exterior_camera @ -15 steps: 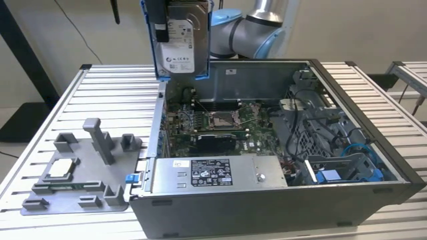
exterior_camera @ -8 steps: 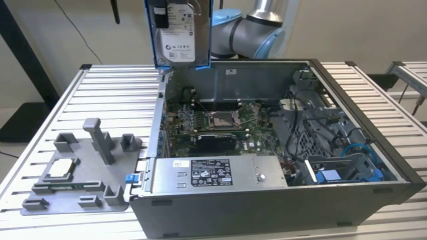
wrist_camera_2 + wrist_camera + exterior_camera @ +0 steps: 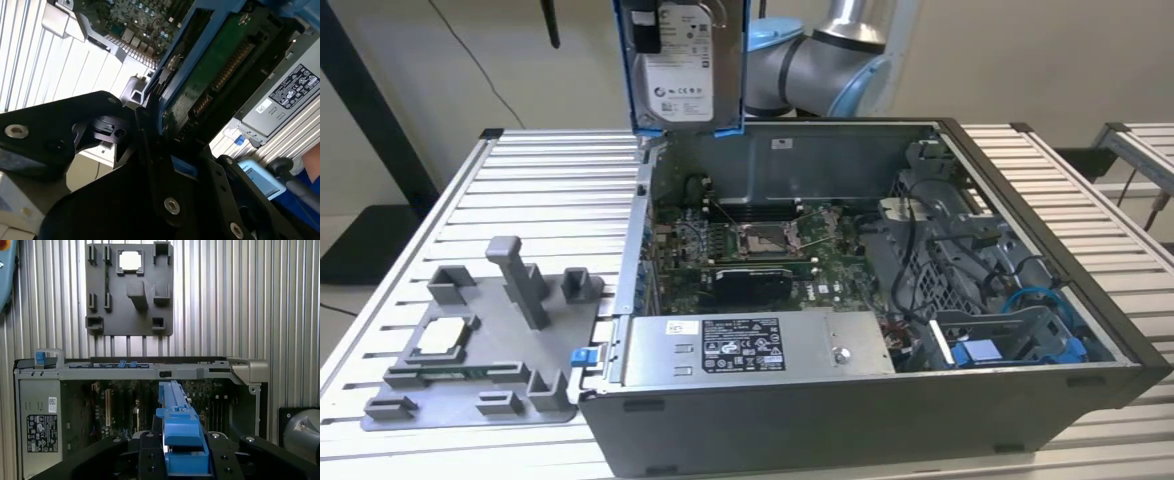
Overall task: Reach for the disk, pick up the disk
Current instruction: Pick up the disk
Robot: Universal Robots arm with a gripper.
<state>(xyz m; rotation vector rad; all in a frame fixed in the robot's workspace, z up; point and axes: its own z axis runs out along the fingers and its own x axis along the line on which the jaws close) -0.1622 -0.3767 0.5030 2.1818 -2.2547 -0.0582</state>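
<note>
Pincer (image 3: 182, 452) clenched on the disk (image 3: 176, 410). In the first wrist view the disk's blue frame stands edge-on between my black fingers (image 3: 150, 452), running away from the camera. In the second wrist view my pincer (image 3: 155, 120) grips one end of the frame, and the disk (image 3: 215, 65) turns its green circuit-board face and a row of connector pins to the camera.

In the exterior view the disk (image 3: 680, 55) hangs upright in the air with its white label toward the camera and a blue rail down each long side. Its lower edge sits above the far rim of the computer case (image 3: 854, 400). It touches nothing but me.

Under the disk the case lies on its side with the cover off. Inside it:
- a green main board (image 3: 761, 240) with a square socket near the middle
- a silver power box (image 3: 747, 345) with a printed label, along the wall nearest the exterior camera
- blue cables (image 3: 1041, 300) and a blue plastic bay piece (image 3: 987, 352), at the exterior view's right

Beside the case, at the exterior view's left, a grey holder plate (image 3: 520, 400) with raised posts and pockets lies flat. A small square silver chip (image 3: 440, 335) sits in one pocket.

Case and plate both rest on a ribbed metal table (image 3: 547, 180). My arm (image 3: 834, 55) shows grey and light blue behind the disk, beyond the table's far edge.
</note>
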